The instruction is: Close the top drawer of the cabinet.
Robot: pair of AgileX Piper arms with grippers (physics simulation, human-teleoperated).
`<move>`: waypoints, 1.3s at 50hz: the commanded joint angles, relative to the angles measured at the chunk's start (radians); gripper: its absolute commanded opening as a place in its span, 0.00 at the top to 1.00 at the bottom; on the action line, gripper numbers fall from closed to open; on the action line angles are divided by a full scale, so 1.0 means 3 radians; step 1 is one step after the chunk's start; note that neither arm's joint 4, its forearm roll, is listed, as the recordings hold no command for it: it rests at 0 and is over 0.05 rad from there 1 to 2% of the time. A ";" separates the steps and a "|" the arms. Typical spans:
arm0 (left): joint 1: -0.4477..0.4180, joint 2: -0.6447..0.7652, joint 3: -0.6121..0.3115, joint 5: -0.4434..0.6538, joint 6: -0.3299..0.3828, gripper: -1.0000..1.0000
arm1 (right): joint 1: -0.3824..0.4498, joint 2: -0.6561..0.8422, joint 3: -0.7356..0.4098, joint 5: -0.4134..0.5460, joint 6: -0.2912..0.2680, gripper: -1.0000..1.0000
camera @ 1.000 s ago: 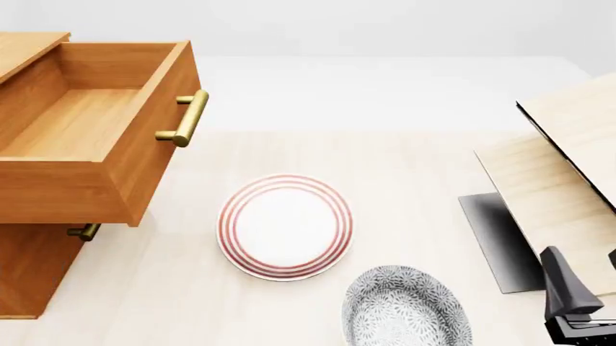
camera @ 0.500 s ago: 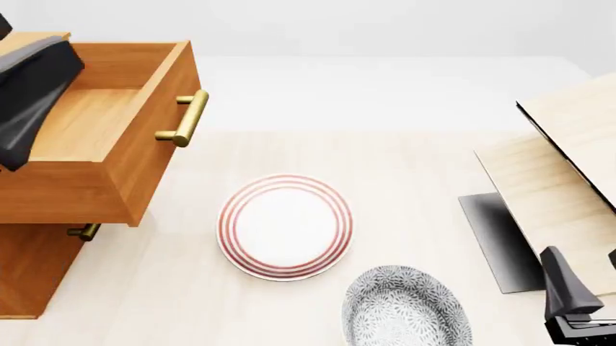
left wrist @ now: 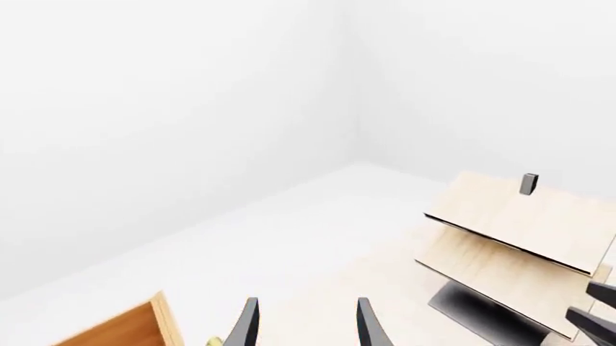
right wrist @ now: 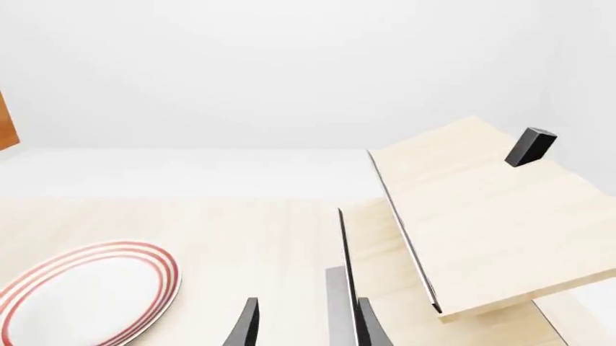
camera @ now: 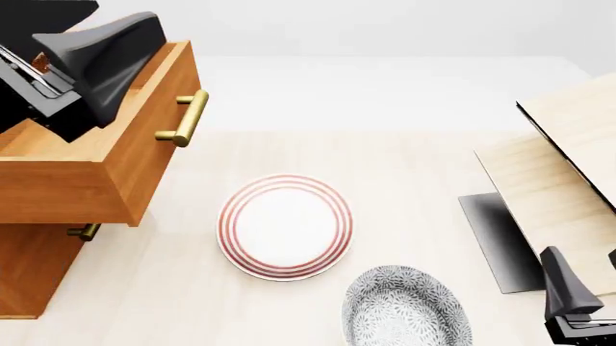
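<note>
Currently the top drawer (camera: 91, 155), an open box of orange-brown wood, stands pulled out of the orange-brown wooden cabinet (camera: 29, 270) at the left edge of the front view. Its long axis runs along the pull-out direction, toward the middle of the pale wooden worktop (camera: 405, 180). Its front panel faces that way and carries a brass bar handle (camera: 190, 119) set across the panel. Below it, only the end of the lower drawer's brass handle (camera: 85, 232) shows.

The left arm's black claw (camera: 91, 61) sits above the drawer's open box, covering much of the interior, so the contents cannot be determined. In the left wrist view its two dark fingers (left wrist: 245, 324) stand apart with nothing between them. A corner of the orange-brown wood (left wrist: 135, 328) is visible near them.

The right arm's black claw (camera: 568, 303) is at the lower right of the front view, well apart from the cabinet. Its fingers (right wrist: 245, 324) are likewise spread and hold nothing.

On the worktop in front of the drawer lies a round white plate with red concentric rings (camera: 285, 227), with nothing on it. Near it, toward the camera, lies a grey patterned plate (camera: 406, 306), also bare. A pale light-wood structure with a dark panel (camera: 549, 194) occupies the right side.
</note>
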 commanded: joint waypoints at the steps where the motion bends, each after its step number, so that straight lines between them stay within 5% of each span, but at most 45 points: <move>1: -0.0072 0.0303 -0.0127 -0.0078 0.0041 0.00 | 0.0000 0.0000 0.0000 0.0000 0.0000 0.00; 32: -0.0359 0.1070 -0.0316 -0.0107 0.0288 0.00 | 0.0000 0.0000 0.0000 0.0000 -0.0001 0.00; 65: -0.0363 0.1965 -0.1053 0.0585 -0.0203 0.00 | 0.0000 0.0000 0.0000 0.0000 -0.0001 0.00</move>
